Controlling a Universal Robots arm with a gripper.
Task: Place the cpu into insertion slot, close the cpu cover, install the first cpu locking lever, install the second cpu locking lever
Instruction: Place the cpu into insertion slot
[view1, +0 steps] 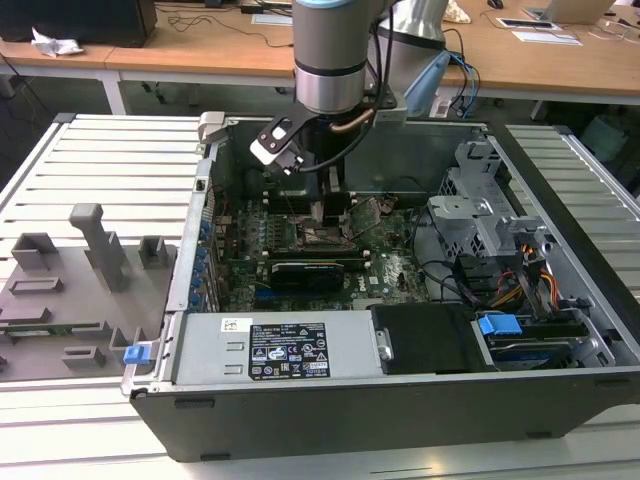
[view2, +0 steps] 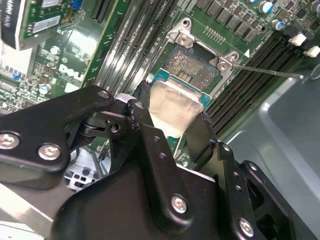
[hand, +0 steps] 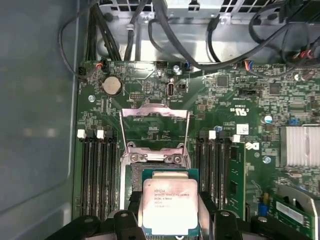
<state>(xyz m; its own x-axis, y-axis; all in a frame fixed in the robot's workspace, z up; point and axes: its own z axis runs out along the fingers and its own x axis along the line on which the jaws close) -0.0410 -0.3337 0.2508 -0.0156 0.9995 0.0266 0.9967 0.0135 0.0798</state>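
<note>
Step 1 of 4 underway: cpu in the gripper over the insertion slot, not seated as far as I can judge.

Jaws clenched on the cpu's two opposite edges, seen in both wrist views. The chip hangs metal top up just above the socket's near side, w/ part of the pinned centre showing beyond it. Can't tell if any edge touches the rim. The cpu cover stands open on its hinge at the far side of the socket, board visible thru its window. One thin locking lever sticks out free past the memory slots, so not latched. Exterior view: arm reaches down into the open computer case over the motherboard. Left to do: seating, cover, both levers.
</note>
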